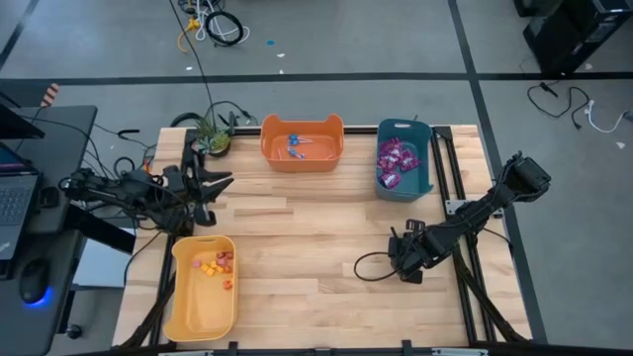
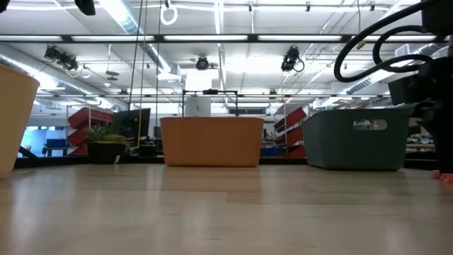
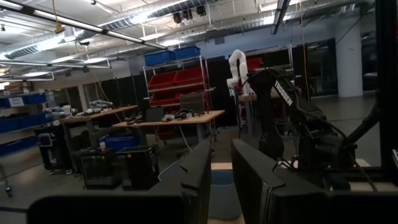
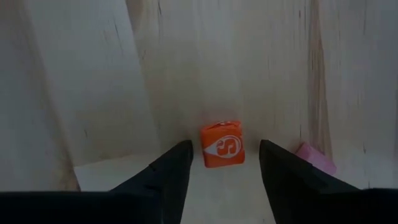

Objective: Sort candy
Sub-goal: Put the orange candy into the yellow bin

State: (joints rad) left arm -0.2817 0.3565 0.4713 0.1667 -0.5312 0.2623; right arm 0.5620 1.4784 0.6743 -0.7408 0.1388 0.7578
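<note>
One orange candy (image 4: 222,144) on the table (image 4: 81,74) between wide-spread right gripper (image 4: 222,163) fingers, pink piece (image 4: 316,158) just beside.

Orange candy (image 4: 222,144) with white swirl logo, pink candy (image 4: 316,158), pale wood table (image 1: 316,267), orange bin (image 1: 302,156), teal bin (image 1: 423,184), yellow bin (image 1: 203,309).

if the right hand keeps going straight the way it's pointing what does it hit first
Most likely the orange candy: it lies on the table just ahead of the open right hand, lined up with the gap between its fingers. A pink candy sits off to one side, outside that line.
</note>
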